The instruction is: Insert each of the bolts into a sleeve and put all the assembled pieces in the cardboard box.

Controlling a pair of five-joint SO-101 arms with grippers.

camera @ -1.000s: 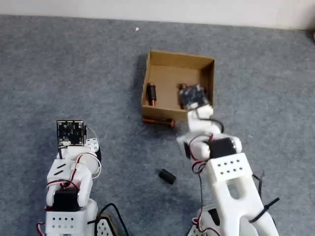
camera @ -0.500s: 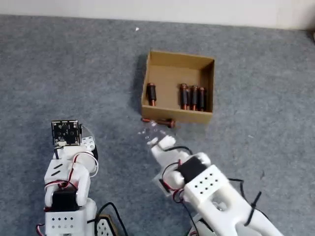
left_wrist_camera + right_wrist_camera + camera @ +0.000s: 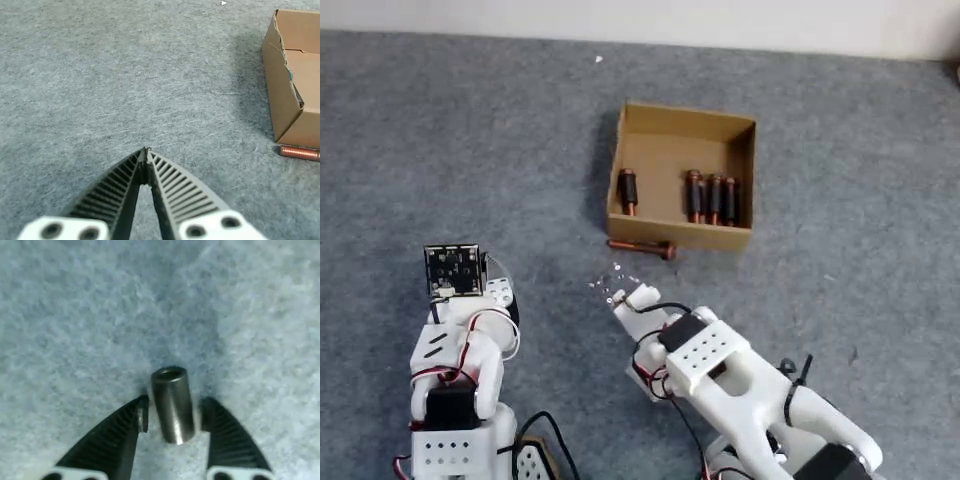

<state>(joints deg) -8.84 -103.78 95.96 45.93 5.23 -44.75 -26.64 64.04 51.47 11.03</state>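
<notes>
A dark metal sleeve [image 3: 172,405] lies on the grey carpet, its open end visible to my right wrist camera. My right gripper [image 3: 173,412] is open, with one finger on each side of the sleeve. In the high view the right arm [image 3: 705,352] bends low over that spot and hides the sleeve. A copper bolt [image 3: 642,247] lies on the carpet just in front of the cardboard box [image 3: 740,130]. Several assembled pieces [image 3: 712,198] lie inside the box. My left gripper [image 3: 145,152] is shut and empty, well to the left of the box [image 3: 280,95] and the bolt [image 3: 299,152].
The left arm [image 3: 460,350] stands at the near left with bare carpet around it. Grey carpet covers the whole work area, and a pale wall edge runs along the far side.
My right arm has swung back from the box toward the near side and come down over the sleeve. The assembled pieces at the box's right side are now uncovered. The left arm shifted slightly.
</notes>
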